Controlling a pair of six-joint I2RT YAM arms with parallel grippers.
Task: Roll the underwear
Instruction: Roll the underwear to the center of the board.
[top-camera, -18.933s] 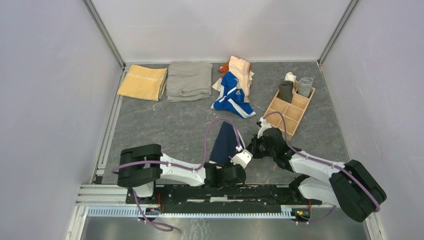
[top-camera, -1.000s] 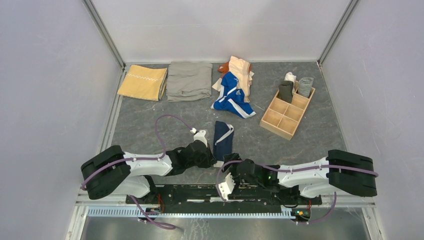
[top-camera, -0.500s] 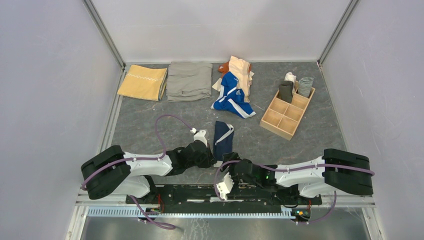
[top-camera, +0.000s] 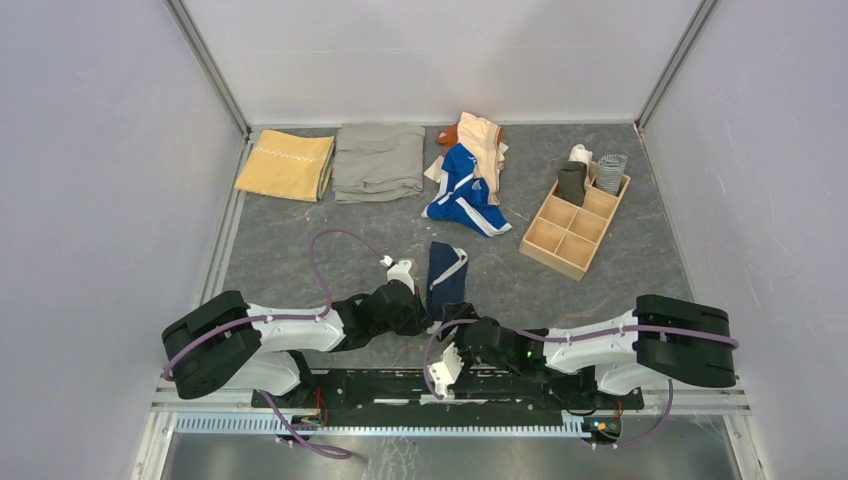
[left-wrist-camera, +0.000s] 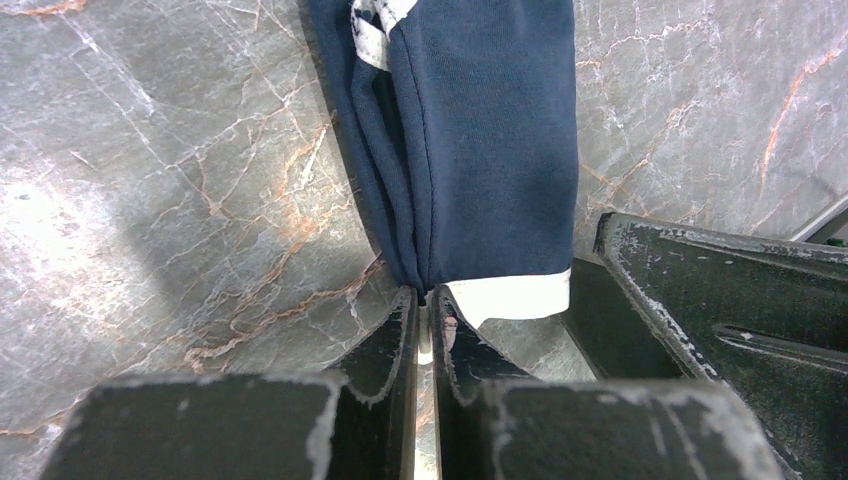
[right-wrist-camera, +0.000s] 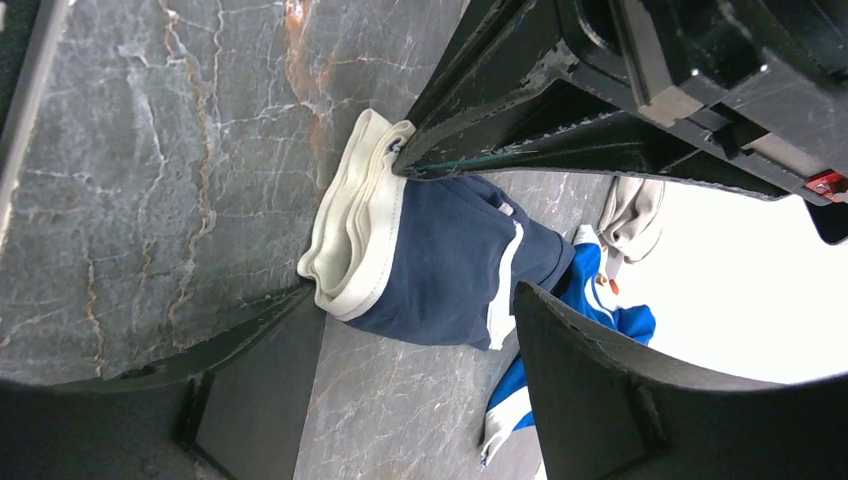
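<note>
left gripper pinches navy underwear edge; right gripper wide open beside waistband; blue pile beyond.

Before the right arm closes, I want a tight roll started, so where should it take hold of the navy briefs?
Probably by the white waistband at the near end of the navy briefs, coming in low from the near side. They lie flat as a narrow strip running away from the arms, and the left end effector pinches one corner there.
</note>
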